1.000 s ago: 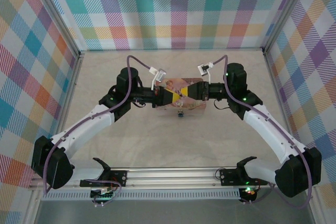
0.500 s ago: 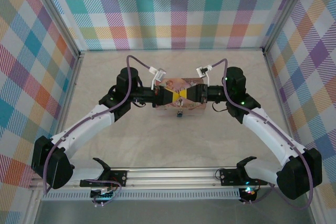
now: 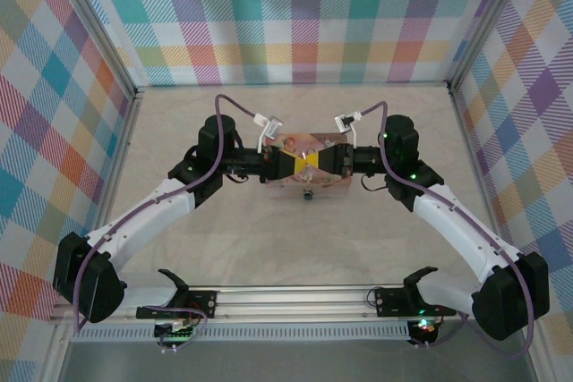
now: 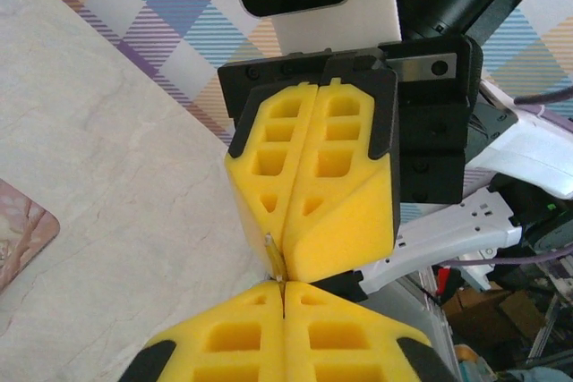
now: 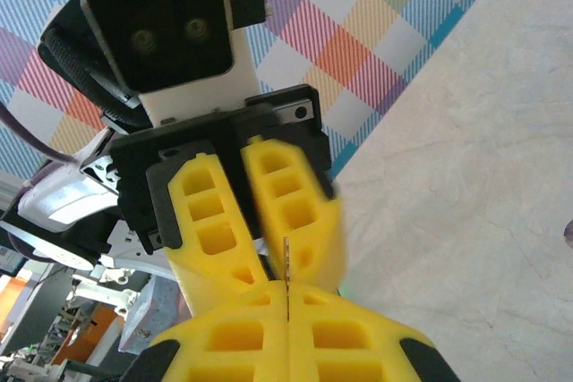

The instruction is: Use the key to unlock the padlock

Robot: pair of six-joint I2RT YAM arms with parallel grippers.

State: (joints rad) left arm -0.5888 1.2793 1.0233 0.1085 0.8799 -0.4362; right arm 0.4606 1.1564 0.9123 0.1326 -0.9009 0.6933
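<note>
The key point(image 4: 274, 257) is a thin metal sliver bridging two pairs of yellow fingertips that meet tip to tip. My right gripper point(image 5: 286, 297) is shut on the key point(image 5: 286, 261), which sticks up out of its seam. My left gripper point(image 4: 283, 297) looks shut on the other end; one of its fingers point(image 5: 295, 212) is blurred in the right wrist view. Both grippers, left point(image 3: 300, 163) and right point(image 3: 315, 159), hover over the pink tin point(image 3: 333, 182). The padlock point(image 3: 307, 194) is a tiny dark spot at the tin's near edge.
The pale table point(image 3: 295, 248) lies inside checked cloth walls point(image 3: 295, 15). A corner of the pink tin point(image 4: 18, 230) shows at the left edge of the left wrist view. Purple cables point(image 3: 235, 106) loop over both wrists.
My right arm has moved only slightly left, and its fingertips touch the left gripper's tips above the tin. The left arm has barely moved.
</note>
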